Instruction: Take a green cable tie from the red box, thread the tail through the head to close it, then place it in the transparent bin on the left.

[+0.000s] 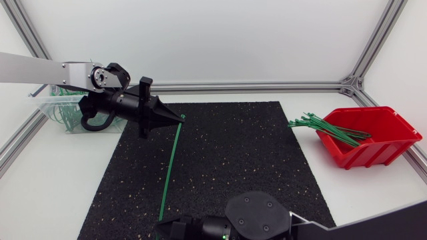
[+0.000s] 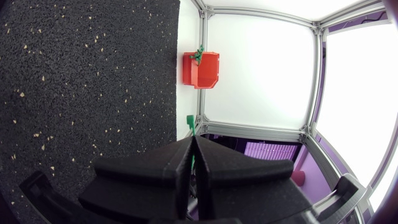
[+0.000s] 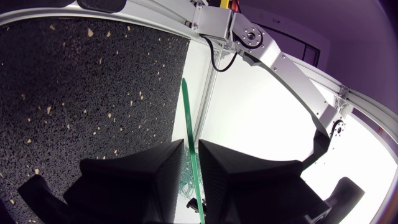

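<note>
Head view only: thin green plastic cable tie (image 1: 171, 167) spans my claws, about 12 to 6 o'clock.
Left claw (image 1: 181, 118): clamped on its end.
Right claw (image 3: 191, 144): nipping the other end.

Black rubber mat (image 1: 227, 167), flecked with pale specks, lies flat on white table (image 1: 60, 193); aluminium frame rail (image 1: 253, 86) runs along table's far edge.

The white table (image 1: 53, 193) carries a black speckled mat (image 1: 227, 153) at its middle, a red box (image 1: 380, 143) right of the mat with green cable ties (image 1: 320, 125) sticking out, and a transparent bin (image 1: 57, 110) far left.
</note>
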Motion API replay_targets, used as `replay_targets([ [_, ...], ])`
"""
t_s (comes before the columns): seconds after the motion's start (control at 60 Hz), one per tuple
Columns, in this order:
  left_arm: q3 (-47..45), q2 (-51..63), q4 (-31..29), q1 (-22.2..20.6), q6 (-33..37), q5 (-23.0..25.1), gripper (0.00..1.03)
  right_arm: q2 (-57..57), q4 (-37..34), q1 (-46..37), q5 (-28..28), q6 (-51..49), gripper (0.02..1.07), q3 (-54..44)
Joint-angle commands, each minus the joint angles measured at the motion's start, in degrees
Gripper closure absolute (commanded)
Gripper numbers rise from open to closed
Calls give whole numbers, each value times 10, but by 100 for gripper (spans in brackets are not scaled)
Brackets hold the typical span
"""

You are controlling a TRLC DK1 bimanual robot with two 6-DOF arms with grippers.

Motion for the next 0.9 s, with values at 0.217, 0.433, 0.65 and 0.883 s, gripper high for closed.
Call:
replay_targets([
  [0.217, 27, 21, -51, -2, 49, 5, 100, 2, 9, 0, -8, 1, 91, 3],
  [0.433, 30, 25, -62, -2, 58, 5, 100, 6, 9, -7, -20, 1, 102, 3],
  [0.65, 29, 25, -77, -3, 80, 5, 100, 17, 9, -37, -39, 1, 102, 14],
  [0.883, 25, 16, -97, -2, 113, 5, 100, 21, 9, -77, -55, 23, 102, 14],
])
